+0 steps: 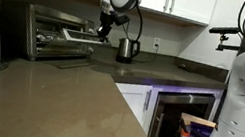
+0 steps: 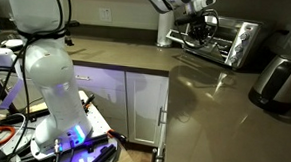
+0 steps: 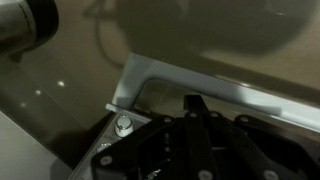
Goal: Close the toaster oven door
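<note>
Any lettering on the toaster oven [image 1: 58, 33] is coming out way too small to read. It's sitting at the back of the worktop [image 1: 65, 104], with a small kettle [image 1: 128, 49] standing nearby. The door [image 3: 112, 125] is hanging open, so the wire racks are showing in an exterior view. The pincer [image 1: 103, 33] is hovering by the oven's open door. In the wrist view its black fingers [image 3: 190, 125] are sitting just beside the door's silver bar handle [image 3: 135, 78], and they're shut, though I honestly can't tell if they're touching it.
</note>
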